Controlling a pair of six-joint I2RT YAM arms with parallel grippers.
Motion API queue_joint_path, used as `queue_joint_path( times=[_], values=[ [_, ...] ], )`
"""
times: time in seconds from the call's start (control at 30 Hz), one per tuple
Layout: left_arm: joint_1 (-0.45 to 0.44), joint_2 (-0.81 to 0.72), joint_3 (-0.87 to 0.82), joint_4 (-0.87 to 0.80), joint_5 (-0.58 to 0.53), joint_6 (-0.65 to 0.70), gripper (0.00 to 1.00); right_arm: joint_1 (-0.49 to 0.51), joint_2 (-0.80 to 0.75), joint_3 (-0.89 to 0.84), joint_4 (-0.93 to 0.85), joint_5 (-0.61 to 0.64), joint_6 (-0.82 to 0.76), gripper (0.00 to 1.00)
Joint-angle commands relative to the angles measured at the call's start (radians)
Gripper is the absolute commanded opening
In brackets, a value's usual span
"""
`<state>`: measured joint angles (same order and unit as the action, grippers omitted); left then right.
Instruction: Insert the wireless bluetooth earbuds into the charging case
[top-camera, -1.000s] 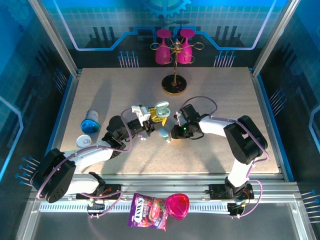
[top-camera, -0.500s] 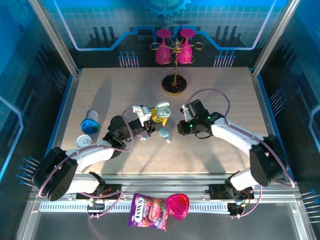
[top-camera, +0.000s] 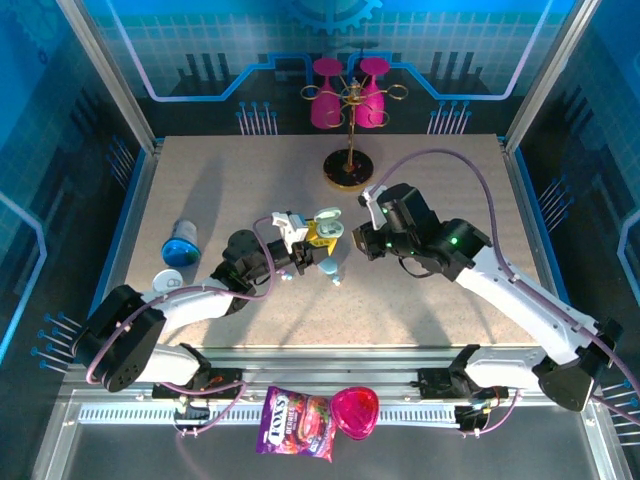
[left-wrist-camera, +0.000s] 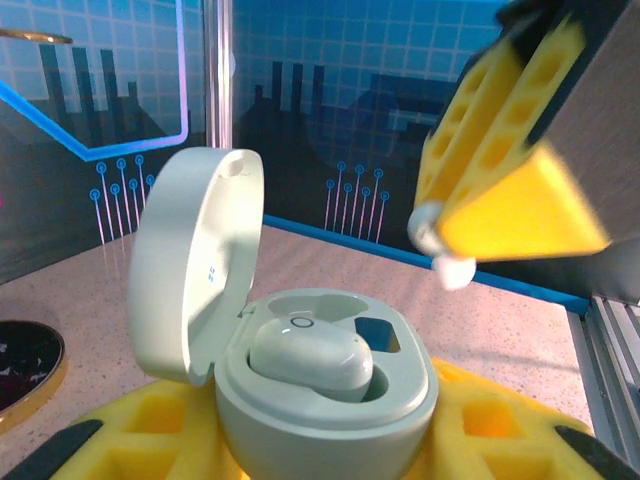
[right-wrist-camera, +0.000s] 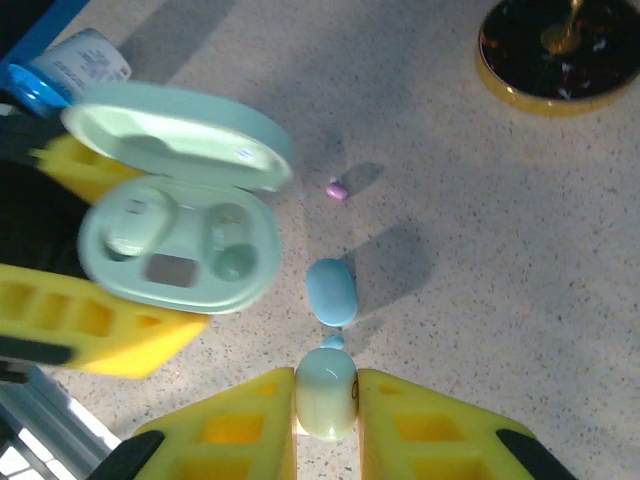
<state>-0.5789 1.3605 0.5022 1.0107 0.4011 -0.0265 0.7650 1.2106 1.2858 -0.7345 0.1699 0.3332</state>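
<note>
My left gripper is shut on the pale mint charging case, gripped low on its body between yellow pads. The lid stands open. One whitish earbud sits in a socket; the other socket is bare. My right gripper is shut on a second whitish earbud, just right of the case and above the table. That earbud also shows past the case in the left wrist view. A pale blue case lies on the table below, and a tiny lilac bud beyond it.
A gold-based stand with pink glasses rises at the back centre. A blue-capped bottle and a white case lie at the left. A candy bag and a pink heart box rest on the front rail.
My right gripper has risen from the table beside the blue case and drawn back to the right, carrying the whitish earbud. The left gripper has shifted the open case slightly right.
</note>
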Motion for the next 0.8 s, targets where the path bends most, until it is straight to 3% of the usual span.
queue_joint_path(
  times=[0.0,0.3,0.77],
  values=[
    [0.003,-0.009,0.032,-0.03,0.034,0.0,0.13,0.033,0.027,0.07,-0.06,0.061,-0.049,0.19],
    [0.003,-0.022,0.06,-0.101,0.131,-0.01,0.13,0.054,0.109,0.153,-0.064,0.062,-0.111,0.19],
    [0.003,-0.019,0.079,-0.093,0.145,-0.037,0.13,0.053,0.134,0.119,-0.082,0.04,-0.124,0.19]
  ],
)
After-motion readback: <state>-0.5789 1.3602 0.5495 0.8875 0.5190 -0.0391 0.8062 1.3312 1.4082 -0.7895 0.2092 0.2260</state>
